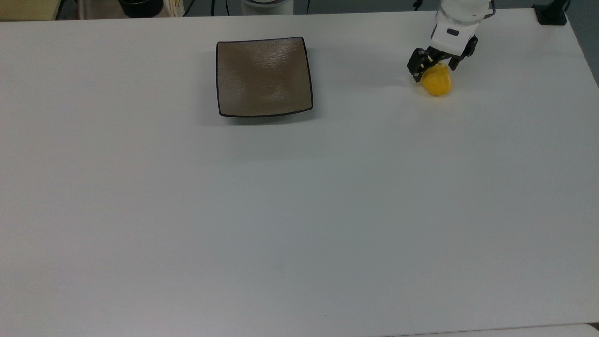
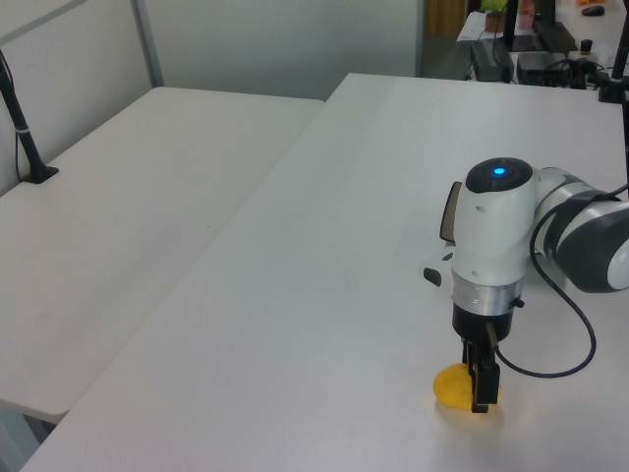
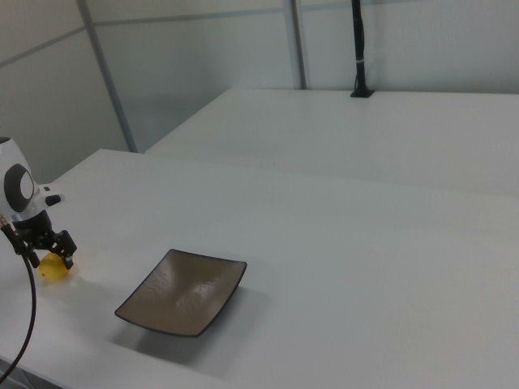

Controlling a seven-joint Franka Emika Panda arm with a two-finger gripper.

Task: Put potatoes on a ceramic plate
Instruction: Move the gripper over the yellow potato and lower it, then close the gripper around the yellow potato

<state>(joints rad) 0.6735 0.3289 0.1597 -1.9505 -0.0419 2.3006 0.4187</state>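
Across the top view, I have the wide white surface (image 1: 299, 210) as the biggest thing, bare apart from two items. Next in size is the ceramic plate (image 1: 263, 77), sitting flat and unoccupied at about 11 o'clock from the middle of the top view. Then comes my arm's white wrist housing (image 2: 491, 246), pointing straight down in the left view.

Up at 1 o'clock in the top view, well apart from the plate, is the potato (image 1: 437, 80), resting on the surface. My tool (image 1: 434, 67) is down over it, its dark fingers (image 1: 415, 64) straddling the far end of the potato, one on each side. They are still wide open, not drawn in against the skin; in the left view a finger reaches down to the surface in front of the yellow body (image 2: 452, 387).

My judgement on handling: it looks smooth and glossy, so I expect it to be slippery, and the lumpy oval shape could let it squirt out or roll if pinched off-centre. It is probably light and fairly stiff. I would want the hold across its narrow waist, at the middle of its length, not near the end. The plate looks hard and glazed, so I'd set the potato down gently at its centre.
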